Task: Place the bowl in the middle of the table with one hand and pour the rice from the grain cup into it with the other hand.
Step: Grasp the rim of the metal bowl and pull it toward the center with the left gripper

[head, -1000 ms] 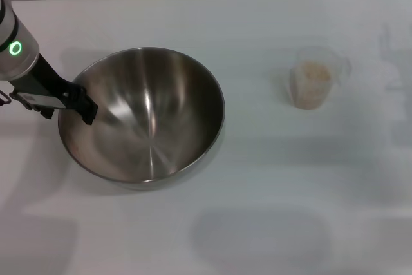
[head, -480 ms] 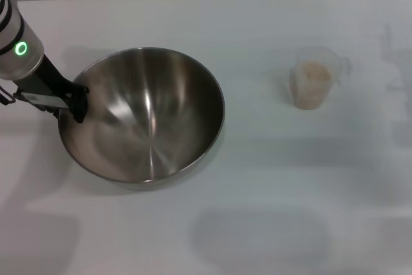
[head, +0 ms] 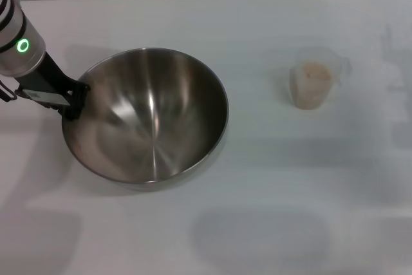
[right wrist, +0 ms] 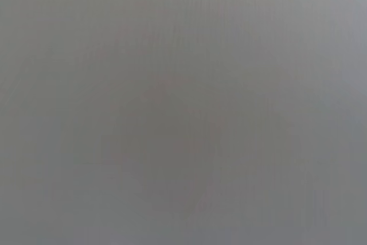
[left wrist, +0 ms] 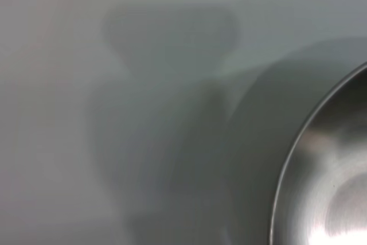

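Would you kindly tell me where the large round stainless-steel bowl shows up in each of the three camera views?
Head view: the large round stainless-steel bowl sits left of centre on the plain white table, with the left gripper at its left rim.
Left wrist view: only an arc of the bowl's rim shows, at the right edge of the picture.
Right wrist view: the bowl is not in it.
Shared landmark: the bowl's shiny rim, seen in the head and left wrist views.

Robot test bench or lab setup, not lived-in kitchen. Plain white table (head: 270,198) fills head view, bare pale wall strip at far edge. Kitchenware staged as props: steel bowl (head: 147,115), clear grain cup (head: 313,83) holding rice (head: 314,73). Silver-grey robot arm (head: 16,38) with green ring light at left.
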You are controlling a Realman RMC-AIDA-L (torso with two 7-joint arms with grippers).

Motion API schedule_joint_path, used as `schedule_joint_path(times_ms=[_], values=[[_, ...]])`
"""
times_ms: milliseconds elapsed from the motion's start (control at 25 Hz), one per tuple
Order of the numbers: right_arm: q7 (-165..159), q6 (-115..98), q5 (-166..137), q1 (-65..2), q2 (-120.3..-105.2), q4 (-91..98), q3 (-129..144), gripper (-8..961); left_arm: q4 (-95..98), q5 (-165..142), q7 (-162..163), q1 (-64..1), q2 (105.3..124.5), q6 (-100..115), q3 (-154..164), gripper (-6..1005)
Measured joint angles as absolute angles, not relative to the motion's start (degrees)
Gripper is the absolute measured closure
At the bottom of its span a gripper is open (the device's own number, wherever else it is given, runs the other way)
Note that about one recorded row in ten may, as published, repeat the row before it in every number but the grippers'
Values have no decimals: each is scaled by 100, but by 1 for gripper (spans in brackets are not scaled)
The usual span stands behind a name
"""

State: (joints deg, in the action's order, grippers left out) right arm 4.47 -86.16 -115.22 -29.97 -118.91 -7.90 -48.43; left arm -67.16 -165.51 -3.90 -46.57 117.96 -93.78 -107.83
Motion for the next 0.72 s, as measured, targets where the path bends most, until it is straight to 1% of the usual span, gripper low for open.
schedule_joint_path(times_ms=[40,280,600,720], values=[[448,-8616,-11523,-2997,-11891,-790,-4843,446,-6701,-16552,-391,-4662,11795,-9366,-10794,841],[449,-8619,-11522,-2997,-11891,-791,-4843,447,-6625,-16546,-447,-4695,11760,-9324,-10848,881],[448,-8623,-11522,-2997,-11891,-796,-4843,447,-6579,-16537,-649,-4788,11759,-9370,-11236,920],[435,-8623,-11522,-3002,-11891,-794,-4843,447,-6354,-16515,-815,-4937,11759,-9423,-11434,931]])
